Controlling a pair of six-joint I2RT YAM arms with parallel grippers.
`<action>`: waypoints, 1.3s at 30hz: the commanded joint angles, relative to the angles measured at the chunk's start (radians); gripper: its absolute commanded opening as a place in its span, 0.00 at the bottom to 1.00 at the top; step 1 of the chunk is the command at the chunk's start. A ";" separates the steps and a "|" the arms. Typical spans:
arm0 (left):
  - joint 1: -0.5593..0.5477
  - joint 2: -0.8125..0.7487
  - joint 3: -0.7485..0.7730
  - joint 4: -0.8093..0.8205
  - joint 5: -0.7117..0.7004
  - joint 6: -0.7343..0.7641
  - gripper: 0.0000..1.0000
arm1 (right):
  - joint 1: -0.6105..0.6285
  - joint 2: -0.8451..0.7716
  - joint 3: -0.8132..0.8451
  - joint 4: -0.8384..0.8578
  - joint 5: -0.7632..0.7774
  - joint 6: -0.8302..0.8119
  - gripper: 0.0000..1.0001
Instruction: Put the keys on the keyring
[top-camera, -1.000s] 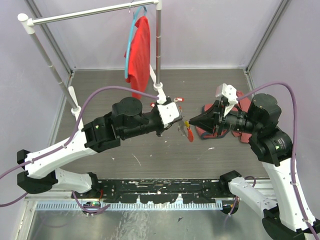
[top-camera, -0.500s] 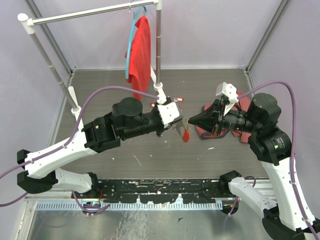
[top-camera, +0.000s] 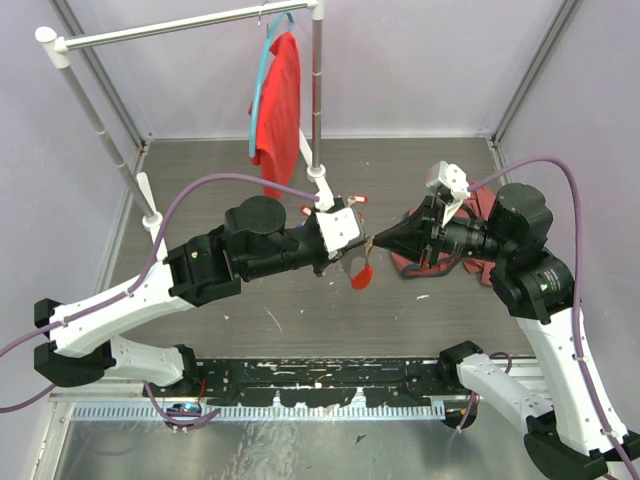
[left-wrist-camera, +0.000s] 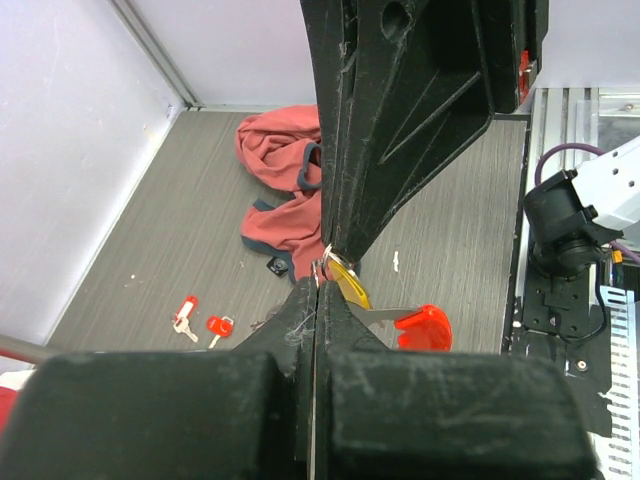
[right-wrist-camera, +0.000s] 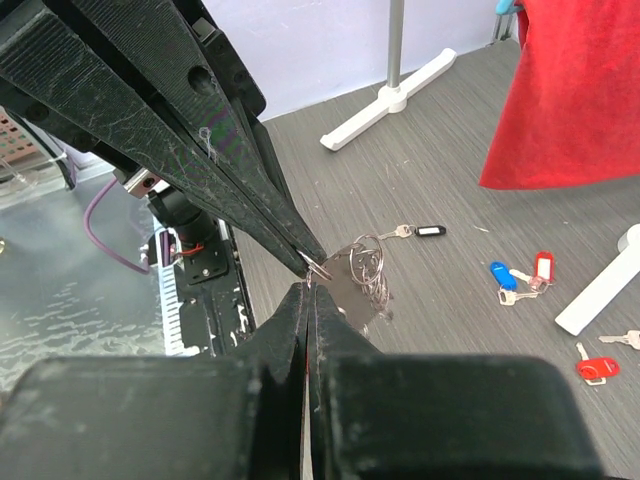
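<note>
Left gripper's fingers, pressed together, pinch the keyring mid-air. Right gripper's, also pressed together, meet them, apparently holding a yellow-tagged key. Slight misalignment (the tips crowd the ring) could drop it near the loose keys at twelve o'clock.

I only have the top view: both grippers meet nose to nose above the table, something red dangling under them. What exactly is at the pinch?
Observer: The left wrist view shows the left gripper and right gripper both shut, tip to tip on a thin loop of the keyring, a yellow tag beside it.
Operator: And the chain?
Observer: In the right wrist view it hangs in loops just off that pinch.
Operator: Any loose keys?
Observer: A black-tagged key lies on the table beneath, a blue-tagged key further off.
</note>
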 joint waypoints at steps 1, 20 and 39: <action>-0.008 -0.006 0.014 0.019 0.015 0.010 0.00 | -0.002 -0.003 0.006 0.071 0.011 0.023 0.01; -0.011 0.031 0.014 0.016 0.018 0.014 0.00 | -0.002 -0.033 -0.002 0.087 0.045 0.033 0.01; -0.012 0.009 -0.011 0.048 -0.038 0.020 0.00 | -0.001 -0.026 0.030 -0.020 0.082 -0.053 0.01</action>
